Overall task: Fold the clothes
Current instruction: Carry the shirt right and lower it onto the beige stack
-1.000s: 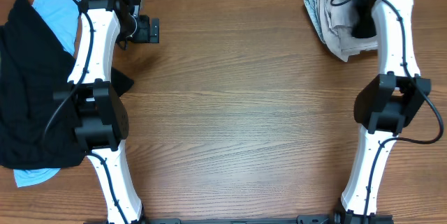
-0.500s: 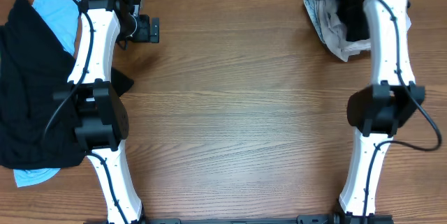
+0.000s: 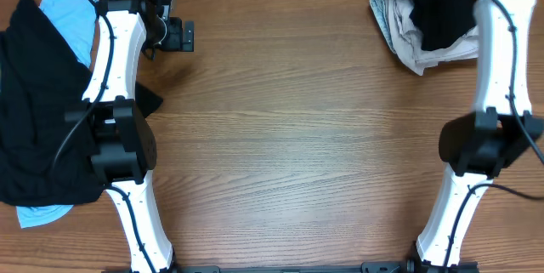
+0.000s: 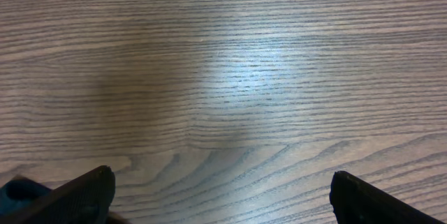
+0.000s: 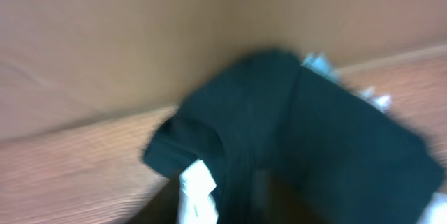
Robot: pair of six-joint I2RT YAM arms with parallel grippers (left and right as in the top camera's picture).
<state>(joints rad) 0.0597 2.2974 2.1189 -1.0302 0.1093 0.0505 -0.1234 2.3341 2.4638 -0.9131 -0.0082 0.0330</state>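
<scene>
- Currently, the step in hand is judged to be fetching one black garment (image 3: 438, 14) from the heap at the far right corner of the counter (image 3: 297, 154).
- The garment lies on top of a crumpled beige piece (image 3: 425, 56). A small white tag (image 5: 198, 185) shows on it in the right wrist view.
- The right arm (image 3: 495, 60) is stretched out to that corner. The right gripper's fingers cannot be made out in either view, and the wrist picture is smeared. It is open narrowly; I cannot tell whether it holds cloth.
- The left gripper (image 3: 185, 36) has its jaws spread wide with nothing between them. It sits over bare wood near the far left.
- Other clothes: a large black heap (image 3: 34, 120) lies along the left edge, with a light-blue piece (image 3: 68, 9) poking out at its far end.
- Doing it well (judgement):
  - Pinch only the top black layer, near a hem or by the tag, so the beige piece stays put.
  - Raise it until the limp cloth hangs free of the heap before travelling.
  - Carry it to the middle of the counter and lay it flat.
  - Bring the left gripper to the opposite edge to spread it.
- Risk: a deep bite picks up both layers, so check that the beige piece stays behind.
</scene>
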